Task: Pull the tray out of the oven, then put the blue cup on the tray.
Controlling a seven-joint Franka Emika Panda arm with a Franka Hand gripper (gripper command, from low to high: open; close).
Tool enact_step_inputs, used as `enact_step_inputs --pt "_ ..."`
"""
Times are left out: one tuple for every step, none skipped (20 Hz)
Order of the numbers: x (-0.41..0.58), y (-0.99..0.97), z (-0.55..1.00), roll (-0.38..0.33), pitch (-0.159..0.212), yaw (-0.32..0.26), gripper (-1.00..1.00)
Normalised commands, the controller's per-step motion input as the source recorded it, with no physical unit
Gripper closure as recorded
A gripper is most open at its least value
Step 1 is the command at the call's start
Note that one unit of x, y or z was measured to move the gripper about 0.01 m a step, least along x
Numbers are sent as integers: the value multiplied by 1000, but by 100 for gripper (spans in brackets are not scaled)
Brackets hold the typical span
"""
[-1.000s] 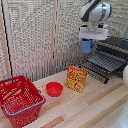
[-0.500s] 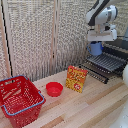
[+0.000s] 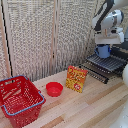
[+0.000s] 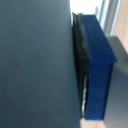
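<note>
Blue cup [image 3: 103, 50] lower now, between jaws, above tray [image 3: 107, 63].

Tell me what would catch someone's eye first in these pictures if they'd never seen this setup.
Probably the bright red basket at the exterior view's left on the wooden table, with the shallow red bowl and an upright orange-red packet beside it. Next, at that view's right, the white arm's end effector holds the blue cup just above the tray, which is pulled out of the oven. The wrist view is a blurred close-up.
</note>
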Motion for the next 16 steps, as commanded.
enact_step_inputs --pt "183 0 -171 -5 -58 0 100" --pt "143 0 -149 0 -63 0 100" --pt "134 0 -111 -6 -57 0 100" --pt "197 0 -14 -25 0 0 100" --pt "289 0 0 -33 2 0 100" --pt "389 0 69 -69 39 -1 100" --pt "360 17 186 -95 45 -13 -100" --pt "329 3 320 -112 39 -13 -100" --pt "309 71 417 -137 43 -28 -100" --pt "217 0 489 -116 31 -50 -100" --pt "214 0 511 -95 14 -45 -100" --pt "206 0 586 -64 11 -49 -100" --pt "180 0 617 -30 8 -48 -100" --pt "166 0 671 -39 0 -60 -100" --pt "123 -31 671 -35 0 -79 -100" --pt "131 0 780 -51 0 -73 -100"
